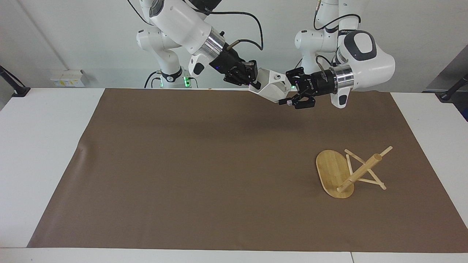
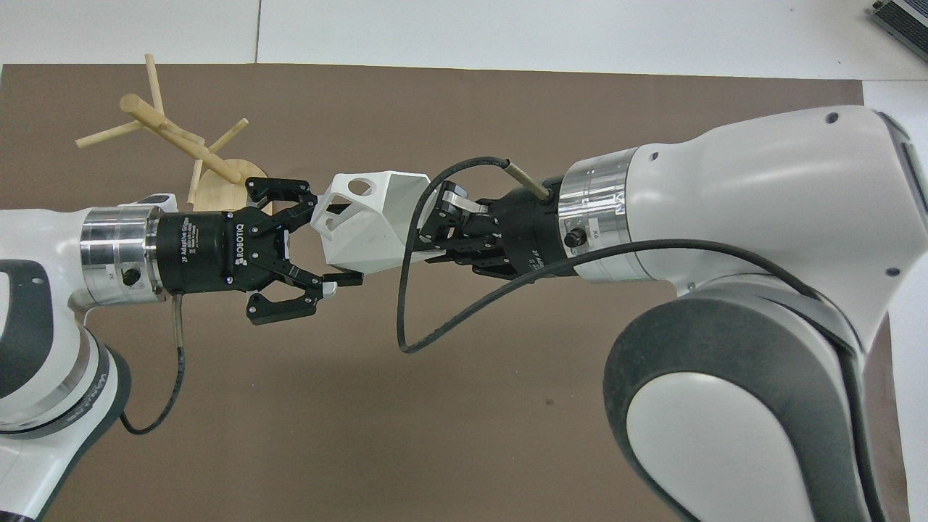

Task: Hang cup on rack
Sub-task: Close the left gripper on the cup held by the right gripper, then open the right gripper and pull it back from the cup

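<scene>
My right gripper (image 1: 256,82) is starting to open on the white faceted cup (image 1: 272,87), which is held in the air over the mat's edge nearest the robots. In the overhead view the right gripper (image 2: 435,232) is at one end of the cup. My left gripper (image 1: 289,89) has closed on the cup, and its fingers straddle the cup's handle end, seen also in the overhead view (image 2: 330,239). The bamboo rack (image 1: 331,170) stands upright on the mat toward the left arm's end. Its post (image 2: 181,138) points upward.
A brown mat (image 1: 182,164) covers most of the white table (image 1: 36,146). The rack's thin pegs (image 1: 365,180) stick out in the air above the mat. A black cable (image 2: 406,304) loops down from my right wrist.
</scene>
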### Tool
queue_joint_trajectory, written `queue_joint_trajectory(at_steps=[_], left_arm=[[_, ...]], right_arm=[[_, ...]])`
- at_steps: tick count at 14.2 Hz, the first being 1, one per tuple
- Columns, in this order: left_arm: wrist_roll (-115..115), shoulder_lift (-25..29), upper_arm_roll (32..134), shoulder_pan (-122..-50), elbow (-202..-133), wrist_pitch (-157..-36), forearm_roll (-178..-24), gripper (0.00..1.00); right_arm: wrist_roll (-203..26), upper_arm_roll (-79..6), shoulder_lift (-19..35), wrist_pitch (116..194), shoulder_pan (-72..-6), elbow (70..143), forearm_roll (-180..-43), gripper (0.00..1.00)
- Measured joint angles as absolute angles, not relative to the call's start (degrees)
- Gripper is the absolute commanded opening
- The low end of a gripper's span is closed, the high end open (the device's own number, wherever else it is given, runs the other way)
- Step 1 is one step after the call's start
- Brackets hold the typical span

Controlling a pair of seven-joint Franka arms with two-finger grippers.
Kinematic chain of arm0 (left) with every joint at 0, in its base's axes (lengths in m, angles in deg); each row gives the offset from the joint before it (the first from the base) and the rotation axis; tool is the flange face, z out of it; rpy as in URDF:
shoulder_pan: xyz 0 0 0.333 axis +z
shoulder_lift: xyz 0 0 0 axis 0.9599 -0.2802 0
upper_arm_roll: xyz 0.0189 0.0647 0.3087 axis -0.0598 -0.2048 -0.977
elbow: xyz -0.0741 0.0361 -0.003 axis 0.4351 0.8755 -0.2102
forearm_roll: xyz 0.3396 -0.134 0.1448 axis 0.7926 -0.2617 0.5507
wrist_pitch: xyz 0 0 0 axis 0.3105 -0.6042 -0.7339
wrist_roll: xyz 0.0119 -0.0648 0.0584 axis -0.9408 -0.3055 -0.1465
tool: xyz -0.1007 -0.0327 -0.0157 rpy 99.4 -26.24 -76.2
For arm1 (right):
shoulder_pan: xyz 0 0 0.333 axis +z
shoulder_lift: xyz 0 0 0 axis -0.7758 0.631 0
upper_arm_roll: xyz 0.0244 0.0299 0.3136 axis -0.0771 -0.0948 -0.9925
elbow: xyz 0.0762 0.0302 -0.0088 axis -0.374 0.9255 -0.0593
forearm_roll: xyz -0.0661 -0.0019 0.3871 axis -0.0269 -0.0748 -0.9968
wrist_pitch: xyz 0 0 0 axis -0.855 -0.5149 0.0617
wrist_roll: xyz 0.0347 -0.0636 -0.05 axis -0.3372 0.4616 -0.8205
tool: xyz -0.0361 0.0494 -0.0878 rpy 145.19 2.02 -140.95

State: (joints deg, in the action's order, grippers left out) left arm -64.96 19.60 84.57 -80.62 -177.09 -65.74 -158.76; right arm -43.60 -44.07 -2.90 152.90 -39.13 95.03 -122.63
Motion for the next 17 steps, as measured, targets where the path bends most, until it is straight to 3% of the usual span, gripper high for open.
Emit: queue_joint_trajectory(at_steps=[2,4,5,14,17], left_arm=[[-66.3,19.9,84.5,-79.9,-177.0,-65.7,-156.9,0.0],[-67.6,20.3,84.5,-79.8,-177.0,-65.7,-154.7,0.0],[-68.1,20.3,84.5,-79.8,-177.0,-65.7,-153.3,0.0],[-74.2,20.4,84.4,-76.4,-177.4,-66.0,-141.1,0.0],[-79.5,20.5,84.4,-75.4,-179.4,-72.5,-139.2,0.0]], right_arm=[[-43.6,-44.1,-2.9,152.9,-39.1,95.0,-122.6,0.84],[-43.6,-44.1,-3.0,152.9,-39.1,95.0,-122.6,0.91],[-43.6,-44.1,-3.0,152.9,-39.1,95.0,-122.6,1.0],[-47.1,-44.0,-3.6,152.9,-39.1,96.3,-122.6,1.0],[-50.6,-43.5,-3.6,152.9,-39.3,96.4,-121.4,1.0]])
